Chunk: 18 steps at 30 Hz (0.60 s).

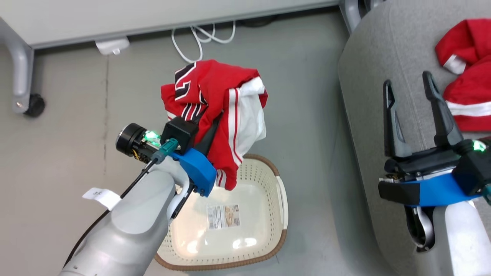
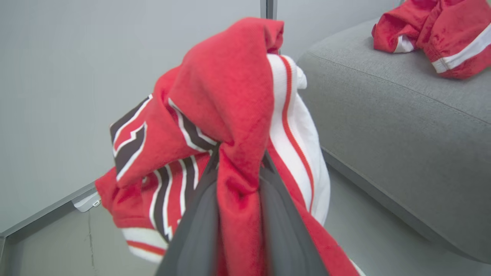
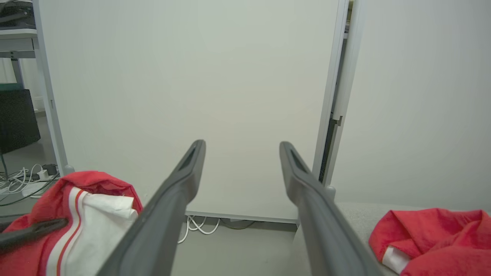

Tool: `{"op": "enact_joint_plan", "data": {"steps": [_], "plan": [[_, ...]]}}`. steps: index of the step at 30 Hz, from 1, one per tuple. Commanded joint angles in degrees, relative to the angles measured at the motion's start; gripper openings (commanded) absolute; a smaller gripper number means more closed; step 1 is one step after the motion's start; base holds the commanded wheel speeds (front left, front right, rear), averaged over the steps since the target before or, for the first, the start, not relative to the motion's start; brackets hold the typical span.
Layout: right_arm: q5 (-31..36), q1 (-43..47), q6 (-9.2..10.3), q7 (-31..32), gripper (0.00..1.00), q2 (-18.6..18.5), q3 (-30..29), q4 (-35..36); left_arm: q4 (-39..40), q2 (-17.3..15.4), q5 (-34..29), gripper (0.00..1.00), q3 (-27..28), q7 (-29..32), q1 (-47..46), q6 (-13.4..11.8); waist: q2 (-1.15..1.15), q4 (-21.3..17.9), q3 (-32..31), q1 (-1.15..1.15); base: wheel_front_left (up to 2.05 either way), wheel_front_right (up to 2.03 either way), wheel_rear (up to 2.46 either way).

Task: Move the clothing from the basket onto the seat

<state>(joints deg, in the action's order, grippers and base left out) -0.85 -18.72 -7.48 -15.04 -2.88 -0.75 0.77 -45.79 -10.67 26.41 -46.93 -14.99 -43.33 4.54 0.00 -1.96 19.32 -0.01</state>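
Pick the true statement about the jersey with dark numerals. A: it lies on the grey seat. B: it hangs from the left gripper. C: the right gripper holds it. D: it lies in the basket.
B: the jersey is pinched in the left gripper and hangs above the basket.

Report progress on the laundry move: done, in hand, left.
Done: one red garment lies on the grey seat, and the basket holds no clothing. In hand: the left gripper is shut on the jersey, held above the basket. Left: carry the jersey to the seat and release it. The right gripper is open and empty over the seat.
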Motion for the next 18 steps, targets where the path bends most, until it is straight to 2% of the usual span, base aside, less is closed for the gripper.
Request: {"op": "enact_joint_plan", "data": {"steps": [1,2,9,18], "plan": [[-0.3,1.6,-0.03,-0.2,1.00,0.0,0.0,-0.5,1.8,-0.1,-0.5,0.00,1.8,-0.3,1.0,-0.3,0.00,0.6,-3.0,0.01,0.00,0.00,0.00],[-0.7,2.4,-0.03,-0.2,1.00,0.0,0.1,-0.8,3.8,0.0,-0.9,0.00,4.0,-0.3,1.6,-0.3,0.00,0.8,-4.5,0.01,0.00,0.00,0.00],[-1.6,5.3,-0.03,-0.2,1.00,0.0,0.6,-2.1,10.0,0.7,-2.7,0.00,10.3,-0.3,4.5,-0.1,0.00,1.2,-9.8,0.01,0.00,0.00,0.00],[-2.4,9.1,-0.03,-0.2,1.00,0.0,0.9,-3.0,14.5,2.0,-4.9,0.00,12.6,-0.3,7.8,0.9,0.00,2.0,-14.3,0.01,0.00,0.00,0.00]]}}
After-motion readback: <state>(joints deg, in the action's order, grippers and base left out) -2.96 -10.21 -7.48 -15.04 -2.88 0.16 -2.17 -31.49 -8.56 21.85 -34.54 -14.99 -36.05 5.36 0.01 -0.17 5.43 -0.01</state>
